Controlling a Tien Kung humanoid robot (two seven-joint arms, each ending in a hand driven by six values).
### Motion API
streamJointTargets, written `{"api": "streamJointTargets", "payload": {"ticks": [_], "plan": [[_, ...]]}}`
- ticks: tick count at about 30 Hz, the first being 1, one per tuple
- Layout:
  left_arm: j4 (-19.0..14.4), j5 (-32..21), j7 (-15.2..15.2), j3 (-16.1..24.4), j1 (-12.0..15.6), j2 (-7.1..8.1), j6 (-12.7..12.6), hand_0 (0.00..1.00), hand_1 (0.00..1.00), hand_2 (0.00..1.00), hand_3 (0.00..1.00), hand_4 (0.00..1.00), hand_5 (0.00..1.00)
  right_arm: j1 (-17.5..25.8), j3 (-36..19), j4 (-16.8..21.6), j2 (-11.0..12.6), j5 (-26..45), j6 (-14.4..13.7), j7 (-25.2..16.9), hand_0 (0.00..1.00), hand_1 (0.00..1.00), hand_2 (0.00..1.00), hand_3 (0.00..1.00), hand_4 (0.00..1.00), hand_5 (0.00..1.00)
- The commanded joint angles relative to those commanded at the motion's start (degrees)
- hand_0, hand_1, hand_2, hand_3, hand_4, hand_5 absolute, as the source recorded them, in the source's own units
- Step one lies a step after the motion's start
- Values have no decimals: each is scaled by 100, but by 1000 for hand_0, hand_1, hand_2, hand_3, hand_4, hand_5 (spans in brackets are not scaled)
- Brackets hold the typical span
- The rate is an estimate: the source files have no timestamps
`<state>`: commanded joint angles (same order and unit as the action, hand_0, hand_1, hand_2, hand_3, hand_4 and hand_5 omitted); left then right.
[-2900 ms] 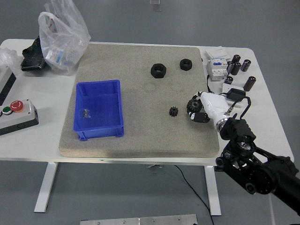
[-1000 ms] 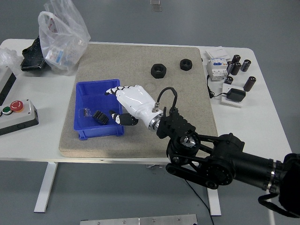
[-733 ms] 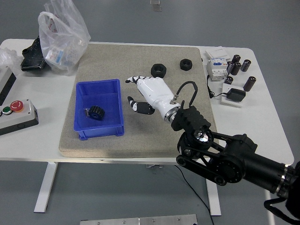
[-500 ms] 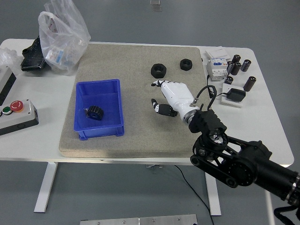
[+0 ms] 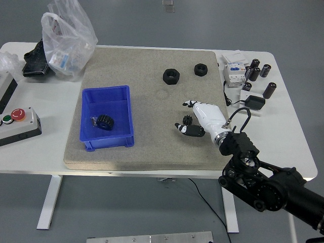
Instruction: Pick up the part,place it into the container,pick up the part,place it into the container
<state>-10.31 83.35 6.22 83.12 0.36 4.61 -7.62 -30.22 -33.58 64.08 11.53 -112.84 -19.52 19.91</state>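
A blue container point(image 5: 107, 119) stands on the left of the beige mat point(image 5: 152, 152). A black gear point(image 5: 104, 121) lies inside it. A small black gear point(image 5: 188, 120) lies on the mat right of centre, partly hidden by my right hand point(image 5: 195, 117). The white hand hovers over it with fingers spread and holds nothing. Two black nuts point(image 5: 171, 76) point(image 5: 201, 69) lie at the back of the mat. My left arm is out of view.
A plastic bag point(image 5: 67, 38) sits at the back left. A button box point(image 5: 17, 121) is at the left edge. Capacitors point(image 5: 259, 71), a white module point(image 5: 234, 73) and a black adapter point(image 5: 253, 103) lie on the right of the table.
My right hand carried the large gear from the right to the blue container and let it go there. It then moved back right, open, to the small gear.
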Motion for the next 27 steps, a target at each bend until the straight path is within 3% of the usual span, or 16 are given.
{"api": "streamJointTargets", "payload": {"ticks": [2,3,8,9,14,15,20,21,27], "plan": [[0,12,8,2,7,2,3,665,460,528,625,624,241,-44,71,-109,-30,22,4,-14,327,662,759,811,796,510],[0,17,11,4,12,3,3,664,461,528,625,623,241,-67,107,-169,-46,31,7,-23,309,633,672,730,733,436],[0,20,11,10,18,7,2,664,461,528,625,623,241,-164,249,-445,-114,82,4,-69,309,633,672,730,733,436],[0,16,9,8,17,6,1,665,461,528,626,624,241,-174,265,-477,-120,89,-6,-77,296,588,534,658,534,327],[0,11,9,11,18,-7,2,665,461,528,626,624,241,-191,310,-561,-139,114,-90,-117,296,588,534,658,534,327],[0,10,8,12,18,-10,1,665,460,527,626,623,241,-193,318,-576,-141,117,-112,-126,282,483,317,494,260,141],[0,1,-2,8,11,-10,-1,665,460,527,626,623,241,-201,336,-632,-144,105,-177,-155,282,483,317,494,260,141],[0,-3,-5,6,10,-10,-1,664,460,528,626,623,241,-202,336,-645,-142,95,-184,-158,275,464,271,459,205,164],[0,-6,-10,5,12,-14,-3,665,461,529,626,623,238,-238,351,-649,-96,50,-234,-186,274,458,260,452,181,149]]}}
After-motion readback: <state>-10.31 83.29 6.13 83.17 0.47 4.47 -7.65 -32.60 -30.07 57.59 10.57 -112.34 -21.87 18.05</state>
